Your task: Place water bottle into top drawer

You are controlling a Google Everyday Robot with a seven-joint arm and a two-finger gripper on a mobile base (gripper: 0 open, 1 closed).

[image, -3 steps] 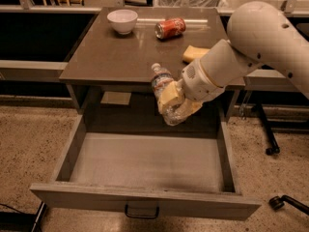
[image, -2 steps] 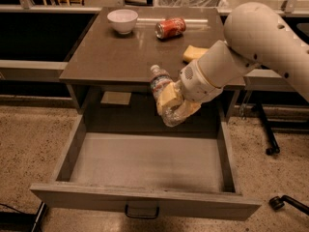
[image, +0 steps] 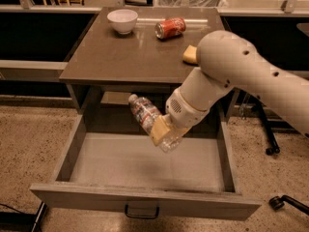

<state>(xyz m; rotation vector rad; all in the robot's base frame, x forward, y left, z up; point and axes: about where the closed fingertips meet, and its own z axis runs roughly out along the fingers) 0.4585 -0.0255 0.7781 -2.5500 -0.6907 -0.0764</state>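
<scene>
The water bottle is a small clear crinkled bottle with a pale label band, held tilted with its cap up and to the left. My gripper is shut on the bottle's lower half and holds it inside the mouth of the open top drawer, above the flat grey bottom. The drawer is pulled far out; its small dark handle shows on the front panel. My white arm comes in from the right.
On the brown table top stand a white bowl, a red soda can lying on its side, and a yellow sponge partly hidden by my arm. A chair base stands at the right.
The gripper with the bottle has moved down from the table's front edge into the open drawer space. The drawer and the table items have not moved.
</scene>
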